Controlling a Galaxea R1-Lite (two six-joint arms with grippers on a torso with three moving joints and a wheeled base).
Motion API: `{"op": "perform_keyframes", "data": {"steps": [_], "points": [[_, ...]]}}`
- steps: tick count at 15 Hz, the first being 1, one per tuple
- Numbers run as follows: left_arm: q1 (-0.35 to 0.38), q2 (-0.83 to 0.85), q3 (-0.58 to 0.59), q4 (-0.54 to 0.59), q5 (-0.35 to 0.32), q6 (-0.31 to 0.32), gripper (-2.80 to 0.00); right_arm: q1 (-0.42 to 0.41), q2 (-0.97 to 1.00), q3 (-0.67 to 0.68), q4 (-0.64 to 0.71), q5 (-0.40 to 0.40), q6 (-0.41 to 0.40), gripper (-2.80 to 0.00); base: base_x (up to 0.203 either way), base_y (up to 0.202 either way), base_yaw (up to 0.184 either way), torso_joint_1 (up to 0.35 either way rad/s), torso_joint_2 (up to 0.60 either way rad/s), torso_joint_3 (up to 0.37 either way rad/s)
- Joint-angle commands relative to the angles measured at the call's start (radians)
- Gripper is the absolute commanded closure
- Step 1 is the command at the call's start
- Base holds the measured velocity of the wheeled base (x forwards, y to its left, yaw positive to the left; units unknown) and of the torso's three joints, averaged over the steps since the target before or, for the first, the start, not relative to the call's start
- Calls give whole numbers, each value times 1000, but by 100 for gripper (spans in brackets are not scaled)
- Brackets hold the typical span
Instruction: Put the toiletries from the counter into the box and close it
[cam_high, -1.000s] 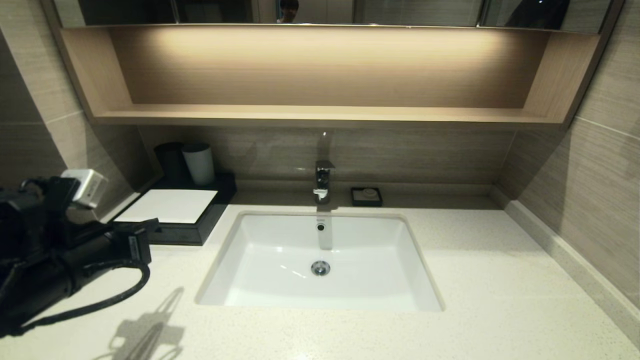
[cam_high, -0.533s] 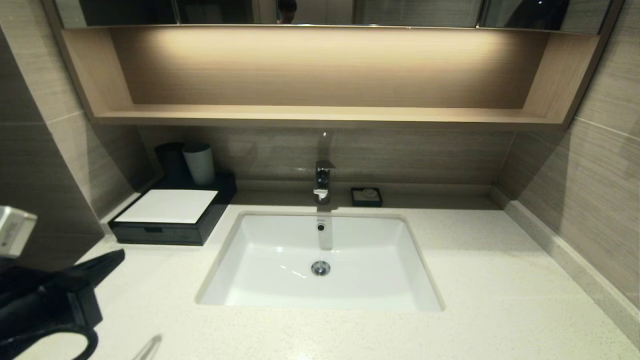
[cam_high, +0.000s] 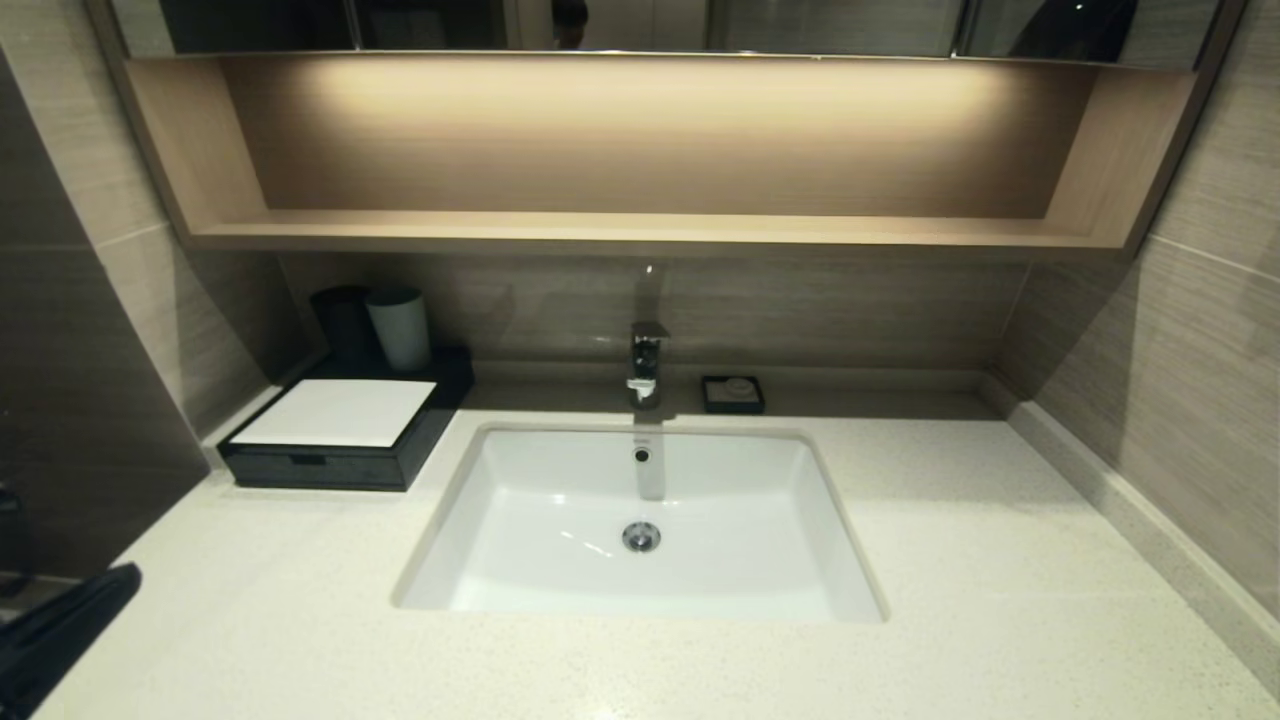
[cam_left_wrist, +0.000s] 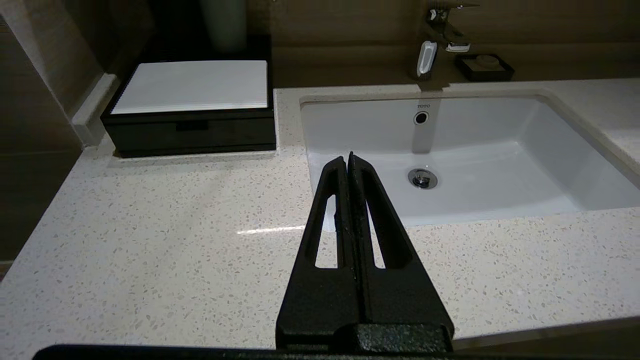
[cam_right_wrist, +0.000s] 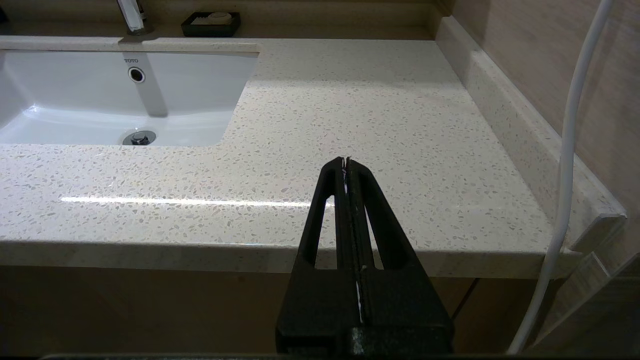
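1. Two grippers appear, each with its jaws clenched together and nothing between them. The left gripper (cam_left_wrist: 348, 159) hangs over the near left part of the counter (cam_high: 980, 560), by its front edge; in the head view only a dark tip (cam_high: 70, 620) shows at the lower left corner.
2. The right gripper (cam_right_wrist: 346, 162) hangs in front of the near right edge of the counter (cam_right_wrist: 380, 115), lower than the left one; a white cable (cam_right_wrist: 570, 150) runs beside it along the right wall.
3. The box (cam_high: 340, 432) stands at the far left corner of the counter, left of the sink (cam_high: 640, 520). Its white top panel (cam_left_wrist: 192, 86) faces up, and its front drawer (cam_left_wrist: 192, 131) sits flush with the box front, shut.
4. No toothbrush packet or sachet is visible in any view.
5. Two cups, one dark (cam_high: 338, 320) and one grey (cam_high: 399, 327), stand just behind the box.
6. The tap (cam_high: 645, 360) rises behind the sink; a small black soap dish (cam_high: 733, 393) lies just to its right.
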Motion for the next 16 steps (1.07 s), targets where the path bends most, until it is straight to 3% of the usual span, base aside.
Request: {"op": "perform_keyframes", "data": {"steps": [1, 3, 6, 11, 16], "points": [[4, -123, 10, 26, 0, -1, 0, 0, 1, 2, 0, 0, 0, 0, 0, 0, 0, 0, 0, 0], [16, -161, -1, 55, 11, 1, 0, 0, 1, 2, -1, 0, 0, 0, 0, 0, 0, 0, 0, 0], [101, -215, 14, 60, -24, 2, 0, 0, 1, 2, 1, 0, 0, 0, 0, 0, 0, 0, 0, 0], [126, -334, 72, 68, -63, 6, 0, 0, 1, 2, -1, 0, 0, 0, 0, 0, 0, 0, 0, 0], [134, -479, 163, 91, -73, 64, 0, 0, 1, 2, 1, 0, 0, 0, 0, 0, 0, 0, 0, 0]]}}
